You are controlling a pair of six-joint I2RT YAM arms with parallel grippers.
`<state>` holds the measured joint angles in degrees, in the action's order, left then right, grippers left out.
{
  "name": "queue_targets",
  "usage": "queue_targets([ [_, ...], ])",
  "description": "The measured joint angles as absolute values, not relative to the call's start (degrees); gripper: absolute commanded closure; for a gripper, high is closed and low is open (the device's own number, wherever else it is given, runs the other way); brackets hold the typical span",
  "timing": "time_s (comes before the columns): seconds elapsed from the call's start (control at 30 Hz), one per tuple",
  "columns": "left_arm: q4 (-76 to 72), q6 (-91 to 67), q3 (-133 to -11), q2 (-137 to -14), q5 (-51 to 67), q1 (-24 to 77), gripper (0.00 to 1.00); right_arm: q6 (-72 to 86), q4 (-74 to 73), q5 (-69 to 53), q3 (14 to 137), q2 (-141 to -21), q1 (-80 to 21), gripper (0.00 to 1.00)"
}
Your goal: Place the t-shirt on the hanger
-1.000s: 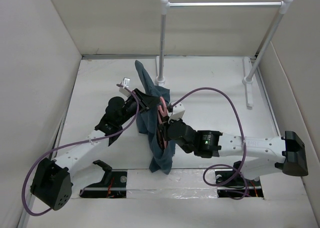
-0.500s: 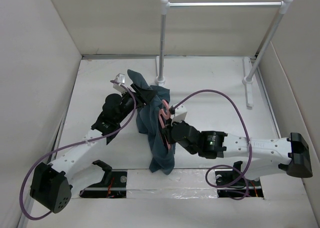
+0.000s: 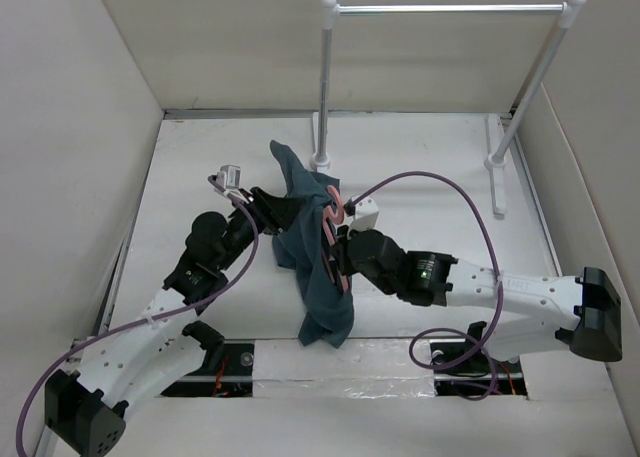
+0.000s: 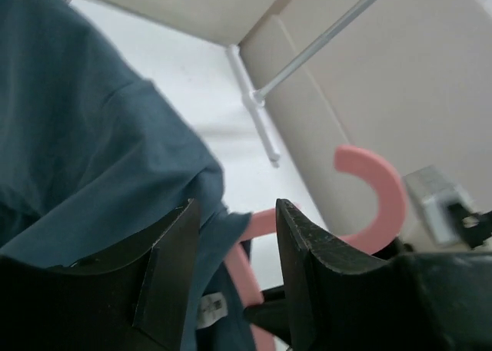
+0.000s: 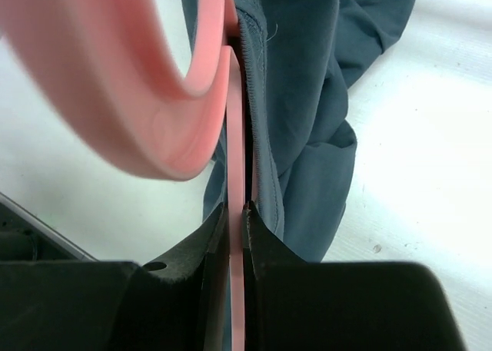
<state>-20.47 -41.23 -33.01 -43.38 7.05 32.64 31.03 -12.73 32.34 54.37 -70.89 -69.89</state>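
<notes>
The dark teal t-shirt (image 3: 318, 277) hangs in a bunched drape mid-table, one corner pointing toward the back. The pink hanger (image 3: 333, 222) runs through it, hook toward the rail. My right gripper (image 3: 339, 249) is shut on the hanger's thin bar (image 5: 236, 190), with shirt cloth (image 5: 307, 97) lying right beside the fingers and the hook (image 5: 115, 82) blurred close to the lens. My left gripper (image 3: 288, 209) stands open at the shirt's left edge. In its wrist view the shirt (image 4: 84, 144) and the hanger hook (image 4: 377, 186) show beyond the parted fingers (image 4: 307, 251), which pinch nothing.
A white-and-silver rail (image 3: 450, 9) on white posts (image 3: 325, 87) stands at the back, its foot (image 3: 497, 182) on the right. Beige walls close in on the left, right and back. Purple cables (image 3: 440, 182) loop over both arms.
My left gripper has opened and let go of the shirt, then drawn back to the left. The right gripper has carried the hanger slightly toward the back, staying shut on it.
</notes>
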Motion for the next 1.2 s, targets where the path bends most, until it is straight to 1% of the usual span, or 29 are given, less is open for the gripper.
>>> queue_targets([
  [0.17,-19.5,-39.4,-29.9,-45.0,7.0,32.6,0.60,30.2,-12.4,31.2,54.4,-70.9,-68.9,1.00],
  [0.27,-19.3,-38.2,-29.6,-48.2,7.6,32.6,0.64,29.9,-12.4,30.5,54.4,-70.8,-68.5,1.00],
  [0.37,-19.5,-37.1,-29.6,-50.6,8.7,32.6,0.65,29.8,-12.4,29.7,54.3,-70.7,-68.0,1.00],
  [0.8,-22.4,-34.0,-29.6,-54.9,12.3,32.6,0.65,29.5,-12.3,27.8,54.2,-69.0,-66.4,1.00],
  [0.83,-22.8,-33.8,-29.6,-55.2,12.4,32.6,0.67,29.5,-12.3,27.7,54.2,-69.0,-66.3,1.00],
  [0.87,-23.2,-33.6,-29.6,-55.5,12.4,32.6,0.77,29.5,-12.3,27.6,54.2,-69.0,-66.3,1.00],
  [0.93,-23.9,-33.3,-29.6,-56.1,12.4,32.6,0.87,29.5,-12.3,27.3,54.2,-69.0,-66.3,1.00],
  [0.97,-24.2,-32.9,-29.7,-56.3,12.3,32.6,0.97,29.5,-12.1,27.2,54.2,-69.0,-66.3,1.00],
  [1.0,-24.2,-32.7,-29.8,-56.6,12.3,32.6,1.00,29.4,-12.1,27.1,54.1,-69.0,-66.3,1.00],
  [1.2,-24.5,-31.9,-31.4,-56.6,10.0,32.7,1.00,29.3,-12.0,27.0,53.4,-68.6,-66.3,1.00],
])
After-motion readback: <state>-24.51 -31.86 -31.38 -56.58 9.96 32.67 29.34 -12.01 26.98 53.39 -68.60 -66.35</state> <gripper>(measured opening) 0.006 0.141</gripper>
